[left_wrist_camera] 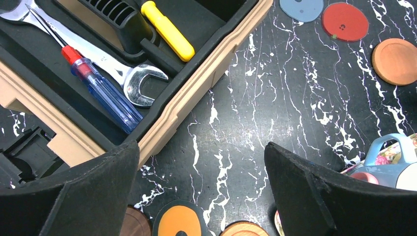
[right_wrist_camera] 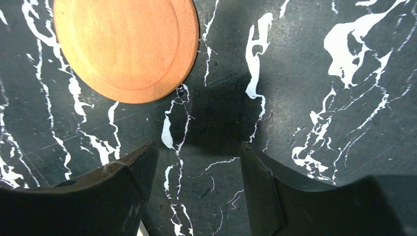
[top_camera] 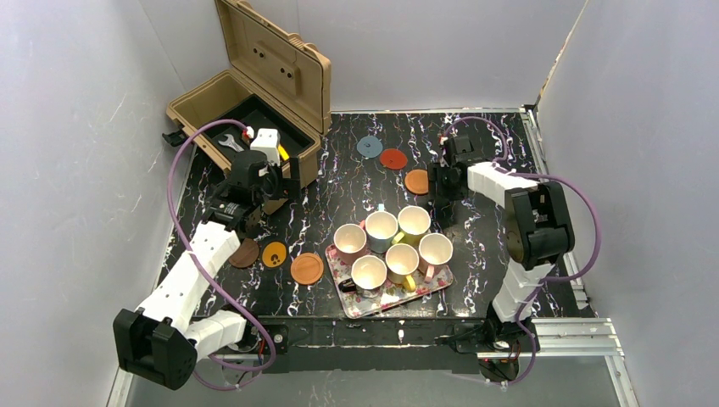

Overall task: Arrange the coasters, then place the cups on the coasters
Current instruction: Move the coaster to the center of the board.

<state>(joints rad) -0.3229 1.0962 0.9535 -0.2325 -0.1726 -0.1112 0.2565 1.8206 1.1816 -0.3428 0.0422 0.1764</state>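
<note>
Nothing gripped
The left gripper [left_wrist_camera: 201, 152] gaped wide; the right gripper [right_wrist_camera: 199, 152] stood parted near an orange coaster [right_wrist_camera: 125, 46]; six coasters [top_camera: 307, 268], six mugs [top_camera: 402, 257].

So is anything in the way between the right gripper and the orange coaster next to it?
No, nothing visible. Only bare table lies between the open right gripper and the orange coaster.

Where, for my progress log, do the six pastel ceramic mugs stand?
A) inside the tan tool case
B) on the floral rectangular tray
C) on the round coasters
B: all six pastel ceramic mugs stand together on the floral rectangular tray.
</note>
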